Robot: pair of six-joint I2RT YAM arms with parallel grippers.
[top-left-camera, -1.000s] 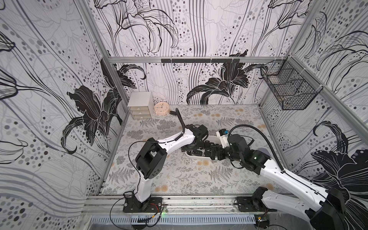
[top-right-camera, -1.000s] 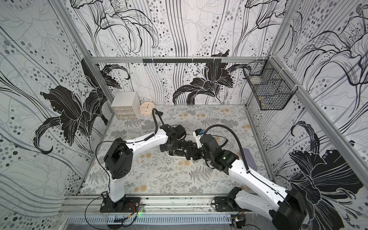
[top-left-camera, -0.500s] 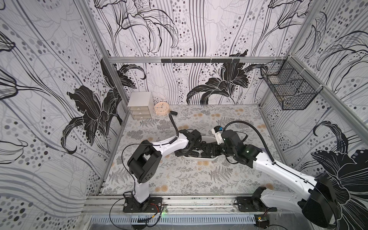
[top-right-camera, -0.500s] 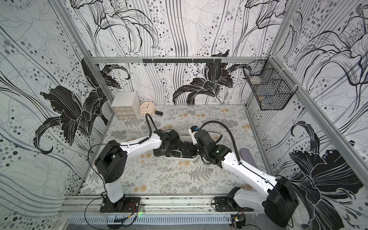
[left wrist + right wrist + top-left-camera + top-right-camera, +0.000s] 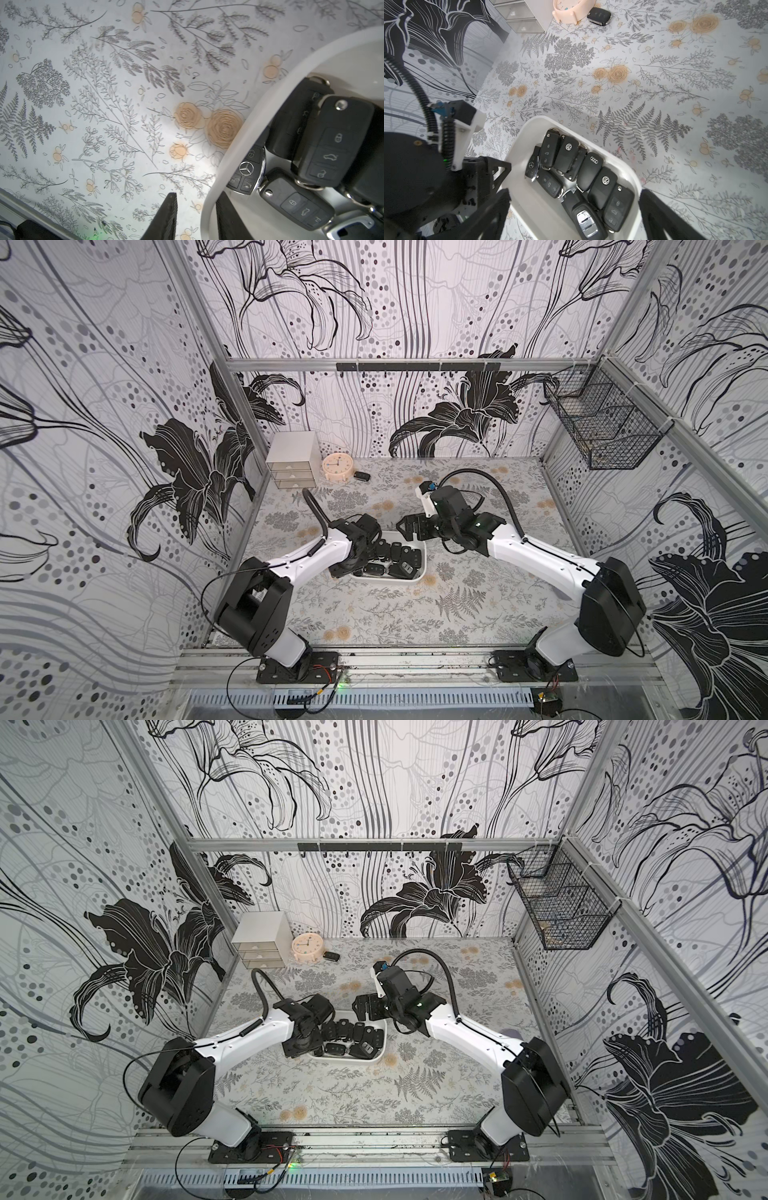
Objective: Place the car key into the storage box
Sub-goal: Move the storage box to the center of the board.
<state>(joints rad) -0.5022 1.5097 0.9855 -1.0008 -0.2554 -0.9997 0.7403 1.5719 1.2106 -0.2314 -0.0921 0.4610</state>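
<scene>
Right wrist view: shows the car key (image 5: 599,15) flat on the desk (image 5: 654,83), just beside the peach clock (image 5: 571,10), well apart from the storage box (image 5: 623,164) and beyond its far end. Puts the right end effector (image 5: 574,207), spread wide and empty above the box, nearer than the left end effector (image 5: 195,195), clamped on the box rim. Key's long axis roughly in line with the jaw gap, so likely calls for a wrist turn on the forward reach.
</scene>
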